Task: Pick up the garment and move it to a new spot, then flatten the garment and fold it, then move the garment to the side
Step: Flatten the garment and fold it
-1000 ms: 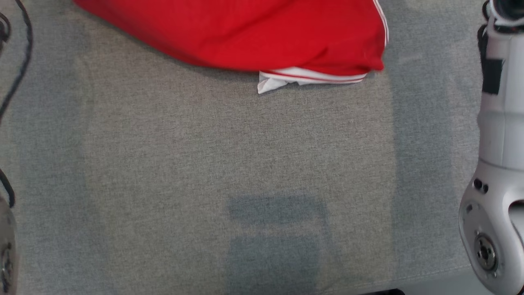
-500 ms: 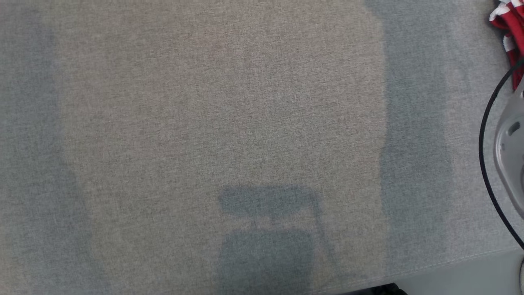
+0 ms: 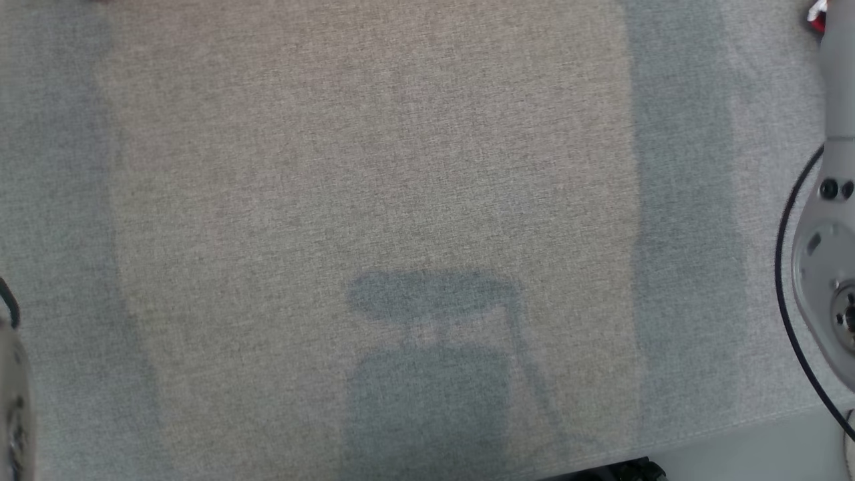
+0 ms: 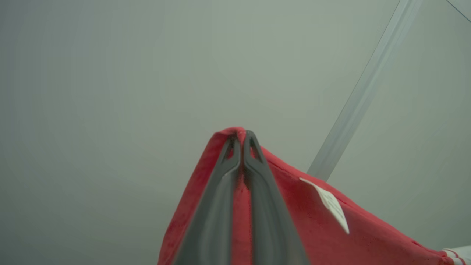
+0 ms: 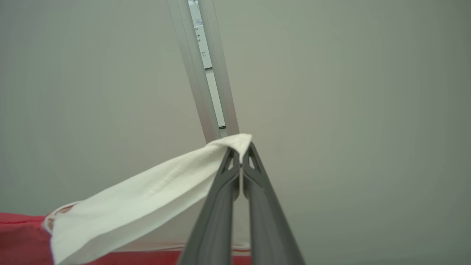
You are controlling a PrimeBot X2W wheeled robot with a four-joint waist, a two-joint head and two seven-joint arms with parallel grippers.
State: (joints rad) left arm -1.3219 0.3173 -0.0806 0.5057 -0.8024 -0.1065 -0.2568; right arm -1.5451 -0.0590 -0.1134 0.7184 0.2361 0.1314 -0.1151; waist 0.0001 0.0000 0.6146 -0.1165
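Note:
The garment is red with white trim and a white label. In the left wrist view my left gripper is shut on a red fold of it, held up in the air against a pale wall. In the right wrist view my right gripper is shut on a white part of the garment, with red cloth hanging below at the left. In the head view a small scrap of another garment shows at the top right corner, above my right forearm.
The grey cloth-covered table spreads across the head view; its front edge runs along the lower right. A black cable loops beside the right forearm. Part of my left arm sits at the lower left. An aluminium bar stands behind.
The garment, which lay across the top of the head view a second ago, has gone up and out of it; the scrap at the top right is of another garment. The right forearm has shifted.

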